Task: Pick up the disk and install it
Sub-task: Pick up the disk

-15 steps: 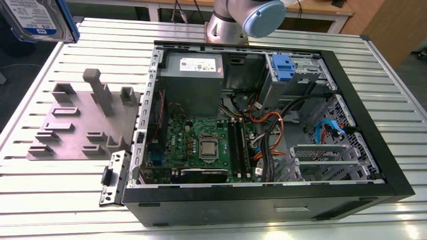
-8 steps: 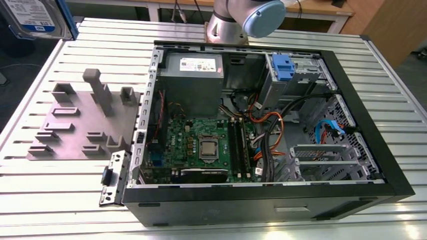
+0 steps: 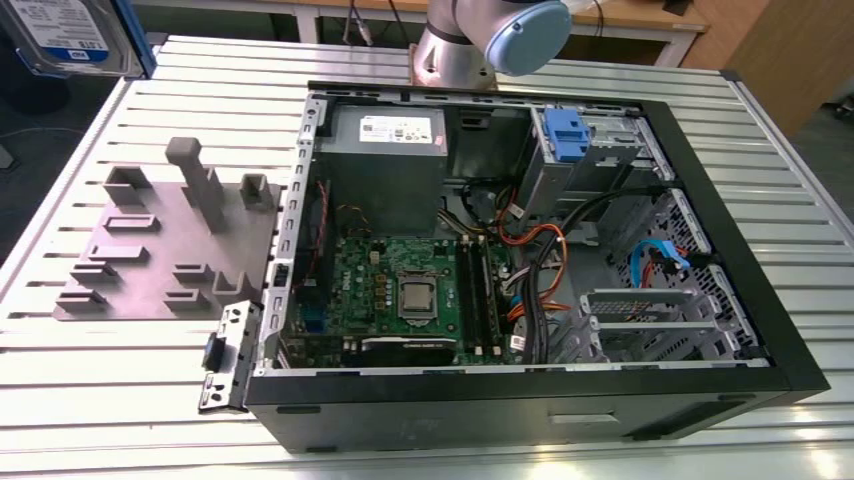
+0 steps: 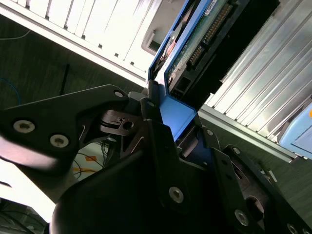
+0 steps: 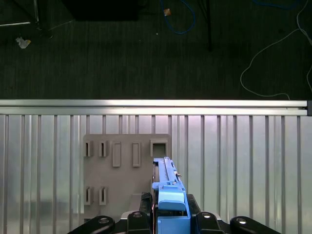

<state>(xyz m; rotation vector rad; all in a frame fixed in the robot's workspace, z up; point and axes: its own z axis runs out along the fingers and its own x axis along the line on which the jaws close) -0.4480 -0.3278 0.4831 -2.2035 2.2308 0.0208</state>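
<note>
Disk [image 3: 74, 35]: silver body, blue carrier; upper left corner of the exterior view. Gripper [image 5: 170, 222]: fingers clamped on the disk's blue frame in both wrist views. Open computer case [image 3: 747, 300]: exterior view, centre-right.

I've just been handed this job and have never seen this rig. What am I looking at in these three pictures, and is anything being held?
One robot arm with a gripper works at a ribbed silver metal table. The exterior view comes from a camera off the arm. It shows an open black computer case lying on the table, with a grey slotted holder plate beside it on the exterior view's left. The two wrist views come from cameras that ride on the arm. In the first wrist view the gripper is closed on the disk, a flat silver metal hard drive in a blue plastic frame. It is held in the air over the table near the holder plate. The disk is not in the case yet.
</note>
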